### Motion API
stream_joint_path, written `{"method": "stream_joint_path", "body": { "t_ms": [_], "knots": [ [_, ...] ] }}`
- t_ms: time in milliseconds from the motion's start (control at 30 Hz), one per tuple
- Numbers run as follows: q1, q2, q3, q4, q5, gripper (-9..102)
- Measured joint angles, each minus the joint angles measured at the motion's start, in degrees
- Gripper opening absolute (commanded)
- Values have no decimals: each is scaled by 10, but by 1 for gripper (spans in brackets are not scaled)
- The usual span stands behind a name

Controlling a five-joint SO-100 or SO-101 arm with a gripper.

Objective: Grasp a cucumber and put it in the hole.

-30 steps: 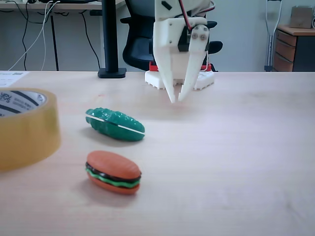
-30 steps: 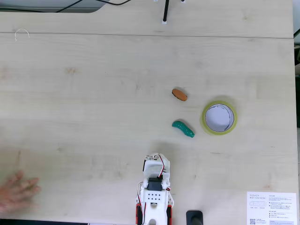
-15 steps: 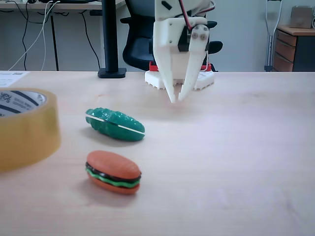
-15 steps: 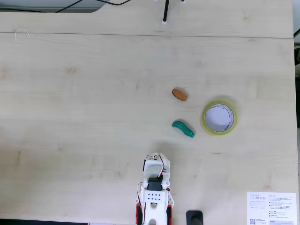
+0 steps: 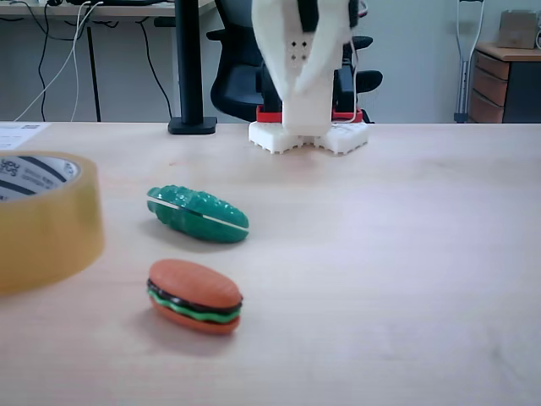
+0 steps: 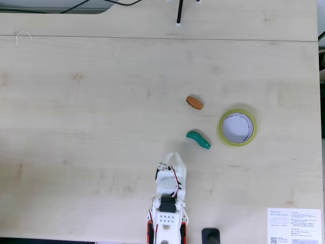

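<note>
Ahead of the hand (image 6: 171, 156) and off to its right in the top-down fixed view, the cucumber (image 6: 198, 139) is lying on the pale wood bench (image 6: 101, 101), long axis slanting across the reach. Fingers are shut, holding nothing. Beyond it, the hole (image 6: 237, 128) is waiting; a burger toy (image 6: 194, 102) is sitting near.

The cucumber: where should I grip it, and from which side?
Grip the cucumber across its narrow middle, coming straight down from above. It lies flat and apart from the burger and tape roll, running diagonally in the top-down fixed view, so turn the gripper crosswise.
</note>
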Motion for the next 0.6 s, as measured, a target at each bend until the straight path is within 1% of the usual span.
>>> {"method": "stream_joint_path", "body": {
  "t_ms": [133,333,467,600],
  "knots": [
    [41,-34,-68,-18,5,0],
    [64,-198,-215,-19,4,2],
    [66,-337,-328,-22,-33,3],
    [66,-451,-414,-42,-73,4]
  ]
}}
